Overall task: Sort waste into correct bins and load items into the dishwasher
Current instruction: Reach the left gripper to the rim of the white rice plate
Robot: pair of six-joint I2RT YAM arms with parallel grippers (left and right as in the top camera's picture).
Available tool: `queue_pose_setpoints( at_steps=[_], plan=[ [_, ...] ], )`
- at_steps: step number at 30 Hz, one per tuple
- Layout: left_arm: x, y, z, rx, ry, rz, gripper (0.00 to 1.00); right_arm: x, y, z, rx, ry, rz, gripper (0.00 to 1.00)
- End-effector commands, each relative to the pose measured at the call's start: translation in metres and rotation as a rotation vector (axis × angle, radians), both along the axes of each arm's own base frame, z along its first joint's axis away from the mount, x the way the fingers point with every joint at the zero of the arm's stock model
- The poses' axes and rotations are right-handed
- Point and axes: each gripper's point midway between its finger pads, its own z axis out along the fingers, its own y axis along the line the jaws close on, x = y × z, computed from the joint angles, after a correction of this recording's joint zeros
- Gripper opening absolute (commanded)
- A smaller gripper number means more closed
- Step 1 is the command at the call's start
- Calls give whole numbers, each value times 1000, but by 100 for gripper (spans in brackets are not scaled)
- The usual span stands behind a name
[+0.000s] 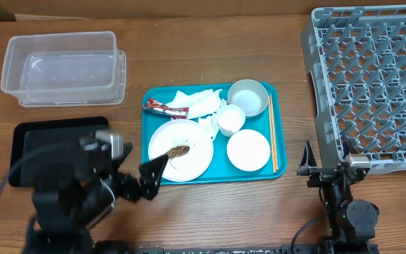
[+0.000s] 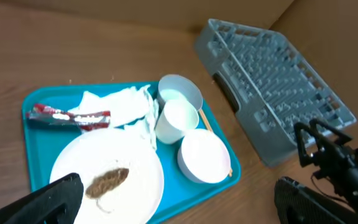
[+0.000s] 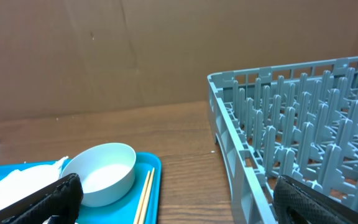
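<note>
Both arms sit low in the overhead frame, nothing gripped. The left pincer (image 1: 151, 178) is spread wide, tips at the lower-left corner of the teal tray (image 1: 210, 178), just beside the big plate (image 1: 192, 137). The right pincer (image 1: 325, 168) is equally wide at lower right, just below the front edge of the dish rack (image 1: 372, 77).

Everything is on the tray, mid-frame:
- brown scraps (image 1: 179, 151) on the big plate
- napkins (image 1: 199, 102) at top centre, with the wrapper (image 1: 165, 108) touching them on the left
- bowl (image 1: 248, 97) at top right, cup (image 1: 231, 118) just below it
- small round dish (image 1: 248, 150) at lower right (plate or bowl, can't tell)
- chopsticks (image 1: 272, 134) along the right rim

The clear tub (image 1: 63, 67) is at upper left of the counter (image 1: 210, 42). The black tray (image 1: 27, 141) sits below it, partly under the left arm.
</note>
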Motion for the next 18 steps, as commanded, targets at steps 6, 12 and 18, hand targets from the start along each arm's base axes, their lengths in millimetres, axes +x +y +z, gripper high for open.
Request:
queue_pose_setpoints(
  at_steps=[6, 12, 18],
  plan=[
    [25, -24, 15, -14, 106, -166, 100, 0, 0, -1, -4, -7, -2, 100],
    [21, -27, -54, 273, 420, -57, 100, 0, 0, -1, -4, -7, -2, 100],
    [19, -72, -84, 510, 462, -43, 100, 0, 0, -1, -4, -7, -2, 100]
  ],
)
